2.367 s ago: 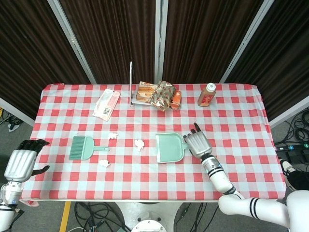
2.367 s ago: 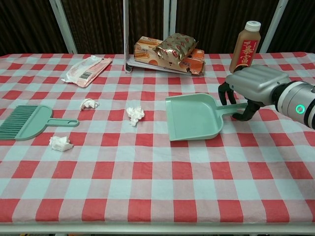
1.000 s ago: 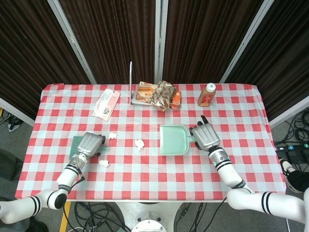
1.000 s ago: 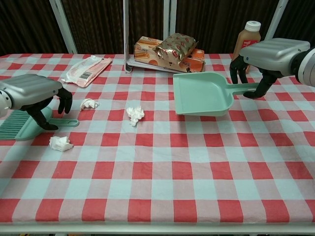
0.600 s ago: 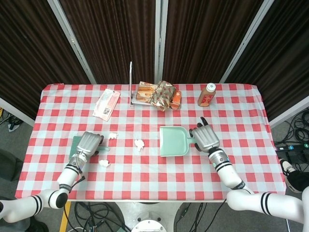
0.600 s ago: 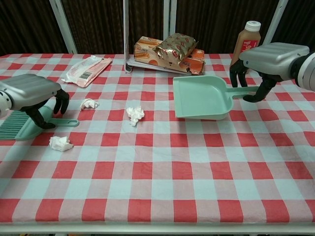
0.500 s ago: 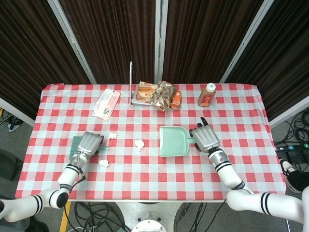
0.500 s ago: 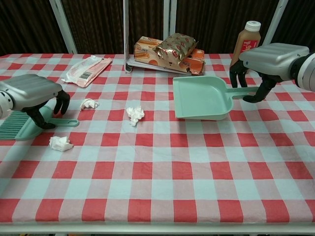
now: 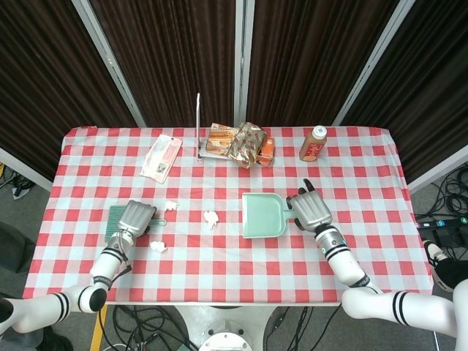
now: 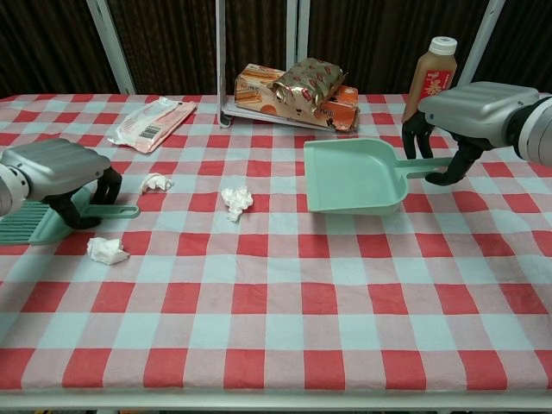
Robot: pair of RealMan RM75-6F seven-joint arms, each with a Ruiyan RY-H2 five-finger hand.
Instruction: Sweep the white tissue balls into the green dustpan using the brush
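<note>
The green dustpan [image 10: 354, 177] [image 9: 263, 214] is held low over the cloth right of centre, its mouth facing left. My right hand [image 10: 479, 108] [image 9: 311, 210] grips its handle. The green brush [image 10: 34, 220] [image 9: 115, 219] lies at the left edge. My left hand [image 10: 56, 172] [image 9: 135, 218] covers its neck, with the fingers curled around the handle. Three white tissue balls lie between the two tools: one [image 10: 157, 182] just right of the brush handle, one [image 10: 235, 199] [image 9: 211, 218] near the centre, and one [image 10: 106, 250] [image 9: 158, 246] nearer the front.
A brown bottle [image 10: 429, 78] stands at the back right, behind my right hand. Snack packets [image 10: 297, 90] rest on a metal stand at the back centre. A flat pink wrapper [image 10: 151, 121] lies at the back left. The red checked tablecloth [image 10: 285, 328] is bare across the front.
My left hand came in from beside the table and closed over the brush neck, then sank slightly. The right hand lifted the dustpan, shifted it back and right, and lowered it a little.
</note>
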